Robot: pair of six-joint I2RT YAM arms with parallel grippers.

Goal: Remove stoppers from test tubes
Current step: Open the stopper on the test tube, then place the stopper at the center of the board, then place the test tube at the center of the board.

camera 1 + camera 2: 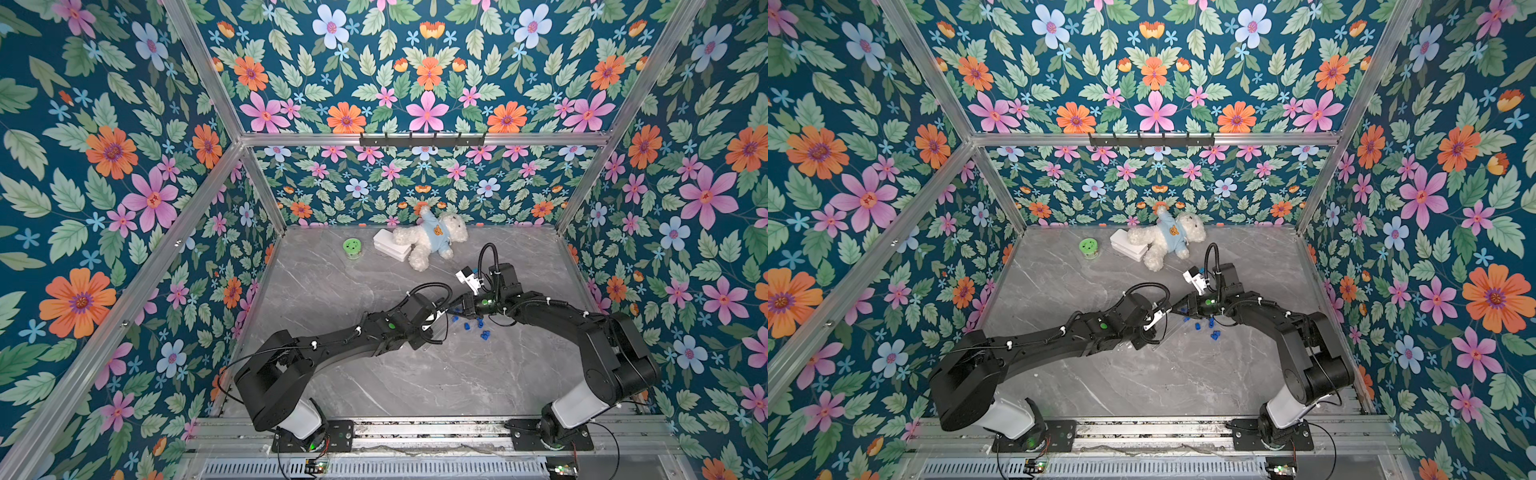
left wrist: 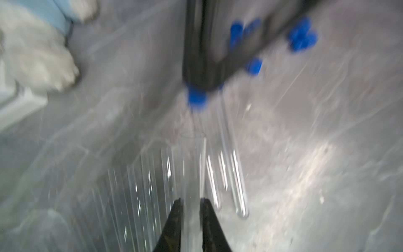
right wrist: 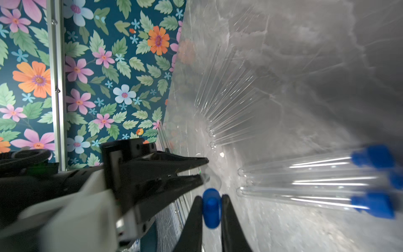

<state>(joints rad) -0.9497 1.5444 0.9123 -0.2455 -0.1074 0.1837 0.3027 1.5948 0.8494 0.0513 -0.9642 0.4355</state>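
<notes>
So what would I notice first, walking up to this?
Loud floral wallpaper wraps the whole booth. In the middle, the right gripper pinches a bright blue stopper, facing the left gripper, which holds a clear test tube. A white teddy bear lies at the back.

blue stoppers point(image 3: 211, 207); grey marble table point(image 1: 374, 374)

A ribbed blue stopper point(image 3: 211, 207) sits pinched between the jaws of the right gripper point(image 3: 211, 197), seemingly just clear of the mouth of the clear tube point(image 2: 193, 170) clamped lengthwise in the left gripper point(image 2: 192, 199). Beside them three plugged tubes point(image 3: 305, 181) lie flat, open tubes point(image 3: 226, 104) fan out beyond, and loose stoppers point(image 1: 467, 326) lie scattered near the right jaws.
</notes>
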